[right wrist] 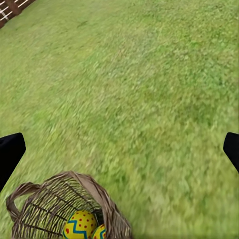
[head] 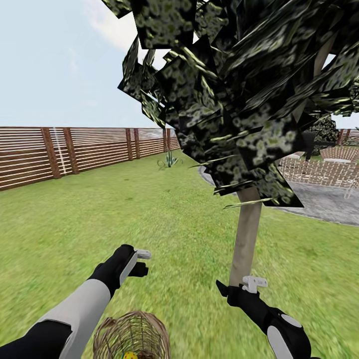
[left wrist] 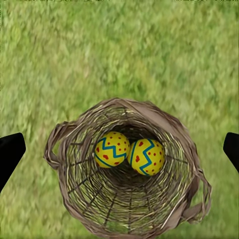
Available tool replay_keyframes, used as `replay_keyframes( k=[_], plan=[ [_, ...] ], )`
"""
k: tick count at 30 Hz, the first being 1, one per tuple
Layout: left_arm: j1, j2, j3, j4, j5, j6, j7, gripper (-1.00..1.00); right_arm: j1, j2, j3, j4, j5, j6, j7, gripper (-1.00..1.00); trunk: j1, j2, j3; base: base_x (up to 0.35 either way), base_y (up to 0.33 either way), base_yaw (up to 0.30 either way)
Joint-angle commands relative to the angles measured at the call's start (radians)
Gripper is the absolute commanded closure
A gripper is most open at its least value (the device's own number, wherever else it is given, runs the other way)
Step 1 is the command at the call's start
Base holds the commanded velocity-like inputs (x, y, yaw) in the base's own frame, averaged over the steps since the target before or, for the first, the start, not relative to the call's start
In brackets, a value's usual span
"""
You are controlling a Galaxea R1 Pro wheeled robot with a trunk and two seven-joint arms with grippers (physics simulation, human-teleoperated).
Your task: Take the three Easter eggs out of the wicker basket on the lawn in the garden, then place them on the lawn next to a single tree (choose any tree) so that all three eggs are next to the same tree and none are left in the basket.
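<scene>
The wicker basket [head: 132,335] sits on the lawn [head: 99,219] at the near edge of the head view, just right of the left forearm, with a spot of yellow egg showing through its weave. From the left wrist camera, looking straight down into it, the basket [left wrist: 127,172] holds two Easter eggs side by side and touching: one egg [left wrist: 112,149] and a second egg [left wrist: 146,156], both bright yellow with a blue zigzag band and red dots. A third egg cannot be made out in any view. No lettering or brand mark can be read on the eggs, the basket or the arms.

The left gripper [head: 141,262] hangs above the grass just beyond the basket, empty; its black fingertips [left wrist: 10,152] stand at the two far edges of its wrist picture, so the jaws are wide apart. The right gripper [head: 238,286] hovers near the foot of the tree [head: 247,239], whose pale trunk rises from the grass just behind it into a dark, speckled crown. Its fingertips [right wrist: 11,152] are likewise spread wide with nothing between them, and its camera catches the basket [right wrist: 64,209] with two eggs [right wrist: 79,225] inside.

A brown slatted fence [head: 75,152] runs along the far left, and a grey paved patio [head: 319,202] lies to the far right behind the tree.
</scene>
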Motion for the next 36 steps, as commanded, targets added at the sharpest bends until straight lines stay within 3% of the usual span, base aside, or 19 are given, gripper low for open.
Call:
replay_keyframes(
  k=[1,7,28,36],
  plan=[
    [-0.001,0.001,-0.005,-0.002,0.01,0.003,0.009,-1.0,-0.001,0.0,0.0,-0.001,-0.001,0.004,0.001,-1.0,0.0,-0.001,-0.001,0.0,0.0,0.0],
    [0.001,0.001,-0.006,-0.005,0.01,0.001,0.012,-1.0,-0.001,-0.006,-0.001,-0.001,-0.007,0.004,0.001,-1.0,0.0,-0.001,-0.001,0.0,0.0,0.0],
    [0.001,0.001,-0.004,0.006,0.01,0.002,0.01,-1.0,-0.001,-0.007,-0.002,-0.001,-0.005,0.004,0.001,-1.0,0.081,-0.148,-0.067,0.0,0.0,0.0],
    [0.0,0.013,-0.003,0.006,0.01,0.003,0.01,-1.0,-0.001,-0.004,-0.001,0.002,0.002,0.004,0.001,-1.0,0.111,-0.204,-0.092,0.0,0.0,0.0]
  ],
)
